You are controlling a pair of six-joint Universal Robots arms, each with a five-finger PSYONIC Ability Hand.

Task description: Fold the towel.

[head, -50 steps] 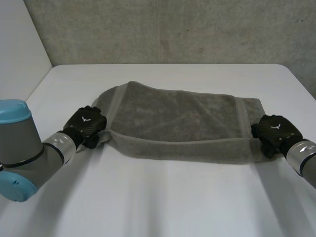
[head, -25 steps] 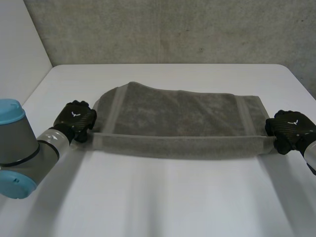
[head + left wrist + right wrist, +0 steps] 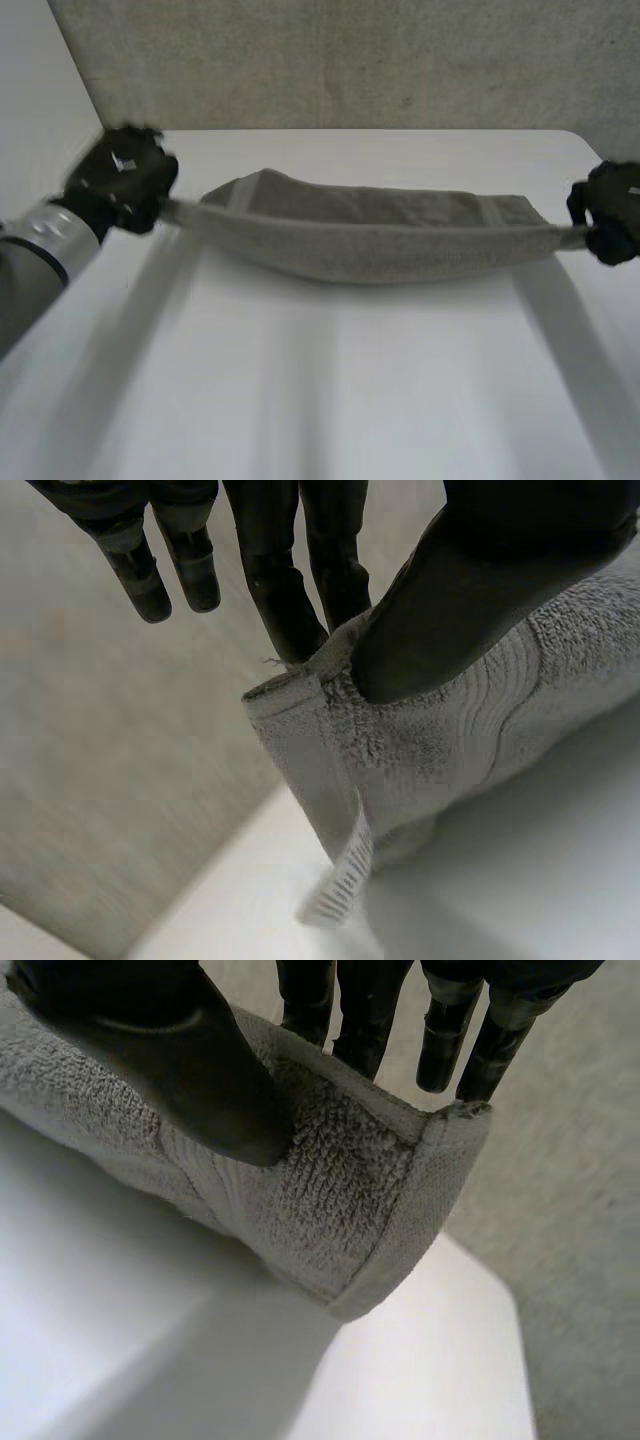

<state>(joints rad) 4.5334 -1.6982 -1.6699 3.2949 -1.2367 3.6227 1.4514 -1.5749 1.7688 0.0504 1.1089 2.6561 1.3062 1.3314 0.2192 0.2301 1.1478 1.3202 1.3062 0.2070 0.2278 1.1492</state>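
A grey towel [image 3: 370, 235] hangs stretched between both hands above the white table [image 3: 330, 380], sagging in its middle while its far edge still lies on the table. My left hand [image 3: 118, 178] pinches the towel's left near corner [image 3: 330, 770] between thumb and fingers. At the other end my right hand [image 3: 610, 212] holds the right near corner [image 3: 350, 1210] the same way, thumb pressed on the cloth. A small label [image 3: 340, 885] dangles from the left corner.
A rough grey wall [image 3: 350, 60] stands behind the table's far edge. Bare white tabletop lies in front of the towel, toward me.
Both hands have risen and moved apart and away from me with the near edge of the towel, lifting it off the table and pulling it taut.
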